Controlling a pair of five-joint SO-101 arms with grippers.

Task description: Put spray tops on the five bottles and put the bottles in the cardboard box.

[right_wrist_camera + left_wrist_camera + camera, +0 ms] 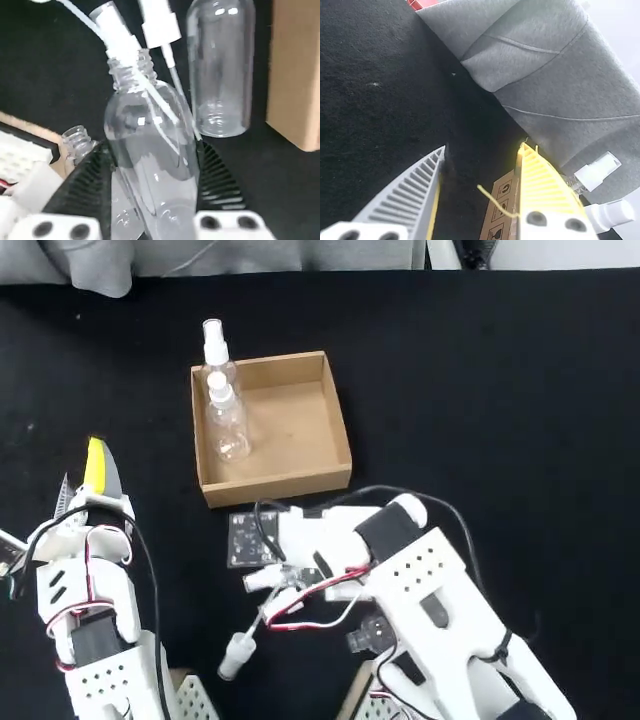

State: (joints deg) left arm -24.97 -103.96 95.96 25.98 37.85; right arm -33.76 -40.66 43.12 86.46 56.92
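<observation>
Bottles: two in box, third bottle clamped by right claw; left claw apart.

The left arm was white plastic with black motor blocks, and red, white and black wires looped along it. The left gripper had one grey finger and one yellow finger — both ribbed, with dark screw holes at the base. The right arm was white too, its flat panels dotted with rows of small holes; a black cable arched over it. The right gripper had black ribbed fingers on a white base.
</observation>
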